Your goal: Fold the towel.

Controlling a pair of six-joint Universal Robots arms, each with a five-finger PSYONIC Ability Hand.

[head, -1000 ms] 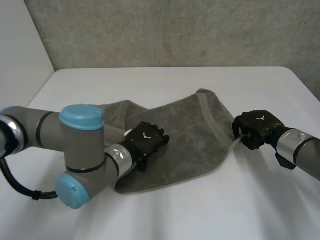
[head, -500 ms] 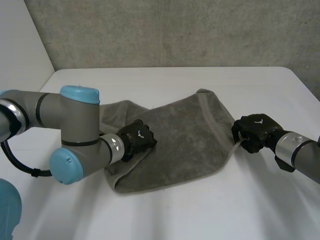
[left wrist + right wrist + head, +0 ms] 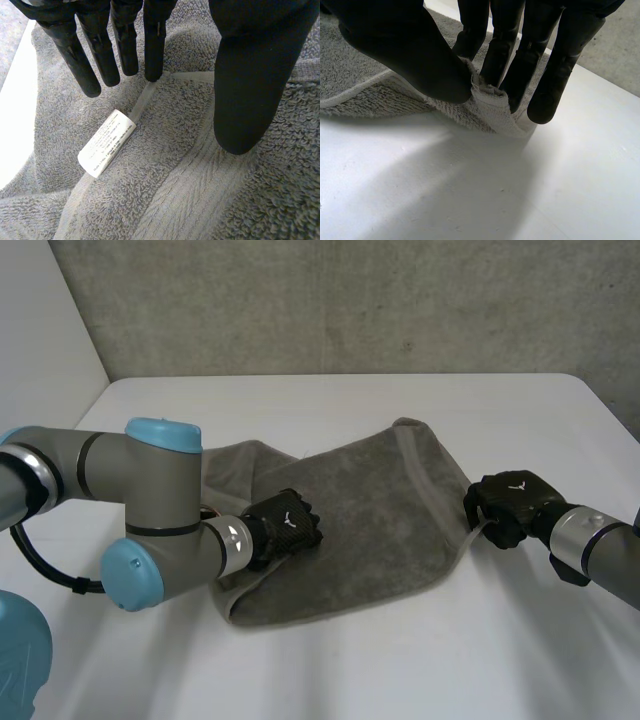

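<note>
The towel [image 3: 370, 530] is laid out as a rumpled grey sheet across the middle of the white table [image 3: 400, 670], and its long axis is run from the left hand's side over to the right hand's side, with a hump pushed up toward the table's far side. At the right end, a corner [image 3: 492, 107] is pinched between thumb and fingers of the right hand [image 3: 510, 502], and in the right wrist view it is seen bunched and raised just off the table. At the other end, the left hand [image 3: 288, 525] is set over the cloth, fingers [image 3: 154, 50] straight, thumb held apart, nothing gripped. A white label [image 3: 106, 142] is spotted on the hem [image 3: 145, 97] just past the fingertips. So the fold is judged to turn on this: the held corner lies well apart from the left end, and it would have to be kept where it is while the left hand goes to grip the left end by the label.
</note>
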